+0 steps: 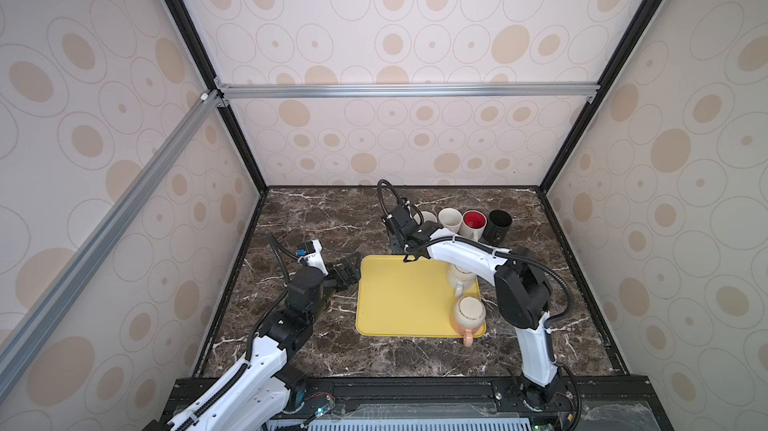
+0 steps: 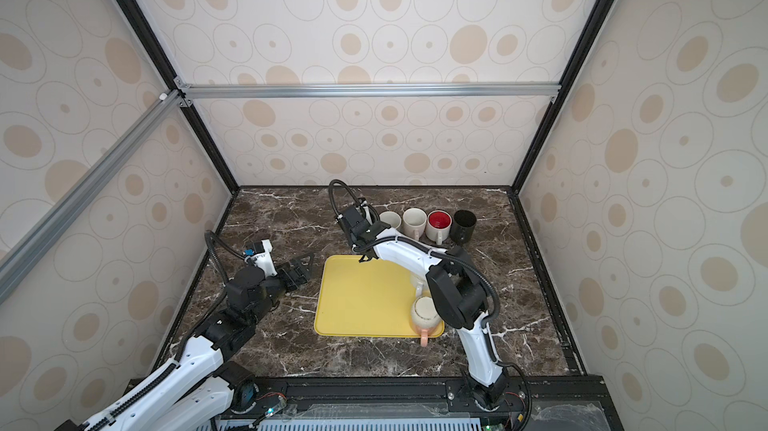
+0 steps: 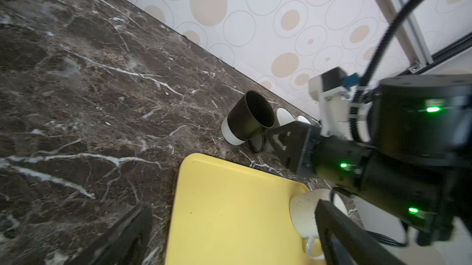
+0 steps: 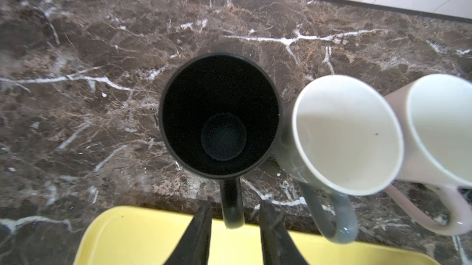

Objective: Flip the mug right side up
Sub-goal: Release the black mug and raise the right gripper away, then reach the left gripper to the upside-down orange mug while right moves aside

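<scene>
Centre left, the left gripper (image 1: 350,270) gapes wide beside the yellow tray (image 1: 399,300). Mid-frame in the right wrist view the black mug (image 4: 219,113) stands upright — the right gripper (image 4: 237,204) narrowly parted around its handle (image 4: 232,197), not gripping. Likely the release; next, retreat straight without snagging.

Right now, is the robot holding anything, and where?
Nothing: the right gripper straddles the handle of the black mug without touching; the left gripper is empty.

Both top views look steeply down from six o'clock over the whole worktop (image 1: 316,217). Wrist cameras ride close, sharing the yellow tray (image 3: 229,212) and black mug (image 4: 219,113) at its twelve o'clock.
</scene>
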`<state>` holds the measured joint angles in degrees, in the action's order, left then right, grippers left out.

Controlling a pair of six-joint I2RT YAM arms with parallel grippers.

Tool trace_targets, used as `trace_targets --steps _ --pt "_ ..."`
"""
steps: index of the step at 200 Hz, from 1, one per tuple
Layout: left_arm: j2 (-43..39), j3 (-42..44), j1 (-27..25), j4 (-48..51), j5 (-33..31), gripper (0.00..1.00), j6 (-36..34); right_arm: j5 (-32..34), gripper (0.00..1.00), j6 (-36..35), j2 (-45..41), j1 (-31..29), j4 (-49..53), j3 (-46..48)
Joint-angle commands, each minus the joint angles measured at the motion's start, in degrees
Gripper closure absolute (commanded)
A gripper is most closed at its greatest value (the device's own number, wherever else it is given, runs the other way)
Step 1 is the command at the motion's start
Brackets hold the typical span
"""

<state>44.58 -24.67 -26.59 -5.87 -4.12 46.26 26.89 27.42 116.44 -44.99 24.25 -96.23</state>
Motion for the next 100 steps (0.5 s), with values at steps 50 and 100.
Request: trace_targets --steps 50,100 --pt "2.3 -5.2 0.1 0.6 0.9 0.00 -1.1 -8.0 0.64 0.1 -16.7 5.1 5.9 4.8" --pt "10.0 -17.5 -13.7 21.2 -8.4 0.00 -2.1 -13.4 0.66 1.8 -28.4 15.3 7.4 17.2"
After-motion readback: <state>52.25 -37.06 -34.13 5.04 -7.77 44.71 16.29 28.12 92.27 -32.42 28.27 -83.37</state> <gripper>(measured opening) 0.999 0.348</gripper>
